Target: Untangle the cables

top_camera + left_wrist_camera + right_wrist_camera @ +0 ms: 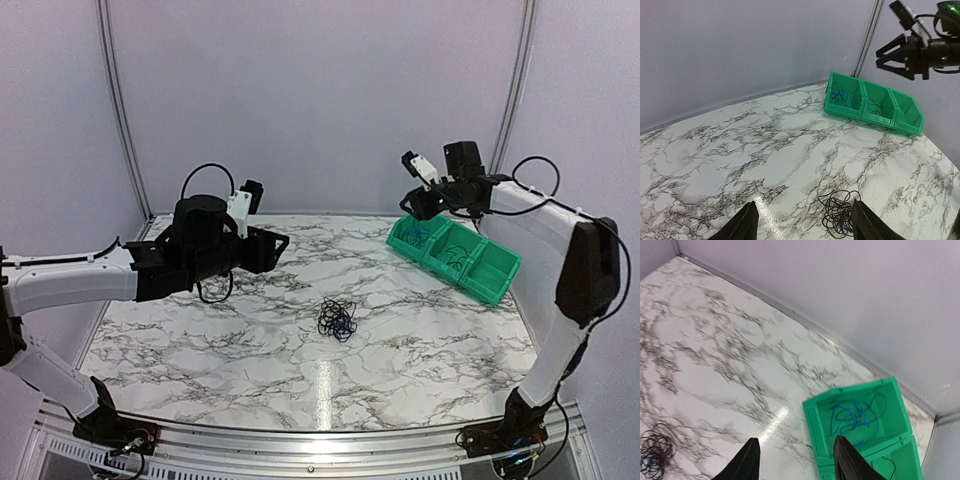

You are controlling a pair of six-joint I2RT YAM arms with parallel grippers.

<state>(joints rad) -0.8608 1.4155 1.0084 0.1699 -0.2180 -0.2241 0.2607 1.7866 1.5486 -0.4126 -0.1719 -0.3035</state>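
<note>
Cables well apart from left and right jaws

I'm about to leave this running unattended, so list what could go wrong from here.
1. The blue cable lies in loose loops in the green bin, beneath the open right gripper. A loop might snag a finger and get pulled out.
2. The wad of cables on the table is thin and interlaced. The open left gripper may pinch several strands at once and lift the whole wad.
</note>
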